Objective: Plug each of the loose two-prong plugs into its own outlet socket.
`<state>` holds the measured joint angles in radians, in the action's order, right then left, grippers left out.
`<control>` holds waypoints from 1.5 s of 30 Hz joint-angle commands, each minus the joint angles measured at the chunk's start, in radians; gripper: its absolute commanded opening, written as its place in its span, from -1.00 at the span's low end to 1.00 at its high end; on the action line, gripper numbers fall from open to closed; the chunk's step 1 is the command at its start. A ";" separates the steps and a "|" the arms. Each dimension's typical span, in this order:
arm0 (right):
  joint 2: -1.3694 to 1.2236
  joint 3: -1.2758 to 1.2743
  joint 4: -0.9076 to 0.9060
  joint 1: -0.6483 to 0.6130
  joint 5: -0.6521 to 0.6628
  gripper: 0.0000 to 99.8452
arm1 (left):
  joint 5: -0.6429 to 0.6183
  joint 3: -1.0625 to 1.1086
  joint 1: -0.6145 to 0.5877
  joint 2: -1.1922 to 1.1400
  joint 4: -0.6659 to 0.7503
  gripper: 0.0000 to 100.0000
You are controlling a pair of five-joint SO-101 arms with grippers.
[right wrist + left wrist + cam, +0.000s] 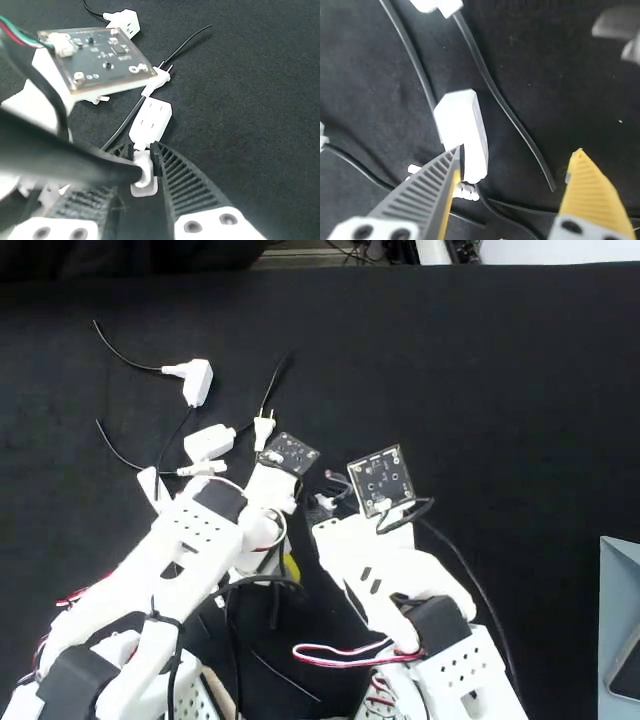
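Table edge: the black table (500,360) ends at the far side in the high view, well beyond all the plugs. A grey-blue container (622,615) sits at its right border.
Open room: bare cloth lies right of and beyond the two arms. The plugs and cables crowd the left half.
Right fingers: the right gripper (142,150) has its fingers clamped on a white end piece (142,180).
Thing at right fingers: the end piece touches the near end of a socket block (151,119). I cannot tell whether the two are one part.
Socket block look: white and oblong, with four slots on its upper face and a black cable running out from under it.
Left fingers: the left gripper (517,152) has its fingers wide apart.
Thing at left fingers: a white block (462,130) touches the tip of the grey finger (427,182). The yellow finger (585,192) stands apart from it, across a black cable (520,130).
Loose plug: a two-prong plug (264,426) on a black cable lies just beside the left arm's camera board (290,452).
Farther sockets: a white socket (195,378) lies toward the far left, with another white plug body (210,442) nearer the arms.
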<state>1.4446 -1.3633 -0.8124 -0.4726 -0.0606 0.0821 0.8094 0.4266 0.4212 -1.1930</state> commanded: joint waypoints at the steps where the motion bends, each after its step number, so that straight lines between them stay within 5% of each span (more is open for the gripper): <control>1: 0.012 0.008 -0.003 0.006 0.009 -0.97 | 0.005 0.082 -0.039 0.012 0.120 -0.34; 11: 0.012 0.008 -0.003 0.006 0.009 -0.97 | 0.068 0.153 -0.153 0.012 0.175 -0.36; 17: 0.012 0.008 -0.003 0.006 0.009 -0.97 | 0.097 0.153 -0.142 0.012 0.180 -0.58; 26: 0.012 0.008 -0.003 0.006 0.009 -0.97 | 0.101 0.153 -0.140 0.012 0.181 -0.60; 36: 0.021 0.036 -0.071 0.011 0.048 -0.97 | 0.107 0.134 0.042 0.012 0.233 -0.60; 45: 0.012 0.077 -0.160 0.061 0.121 -0.97 | 0.348 0.122 0.042 0.012 0.302 -0.60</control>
<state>1.4461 -1.3464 -0.9643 -0.4496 0.0407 0.3583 0.9674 0.4557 0.4212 -0.9183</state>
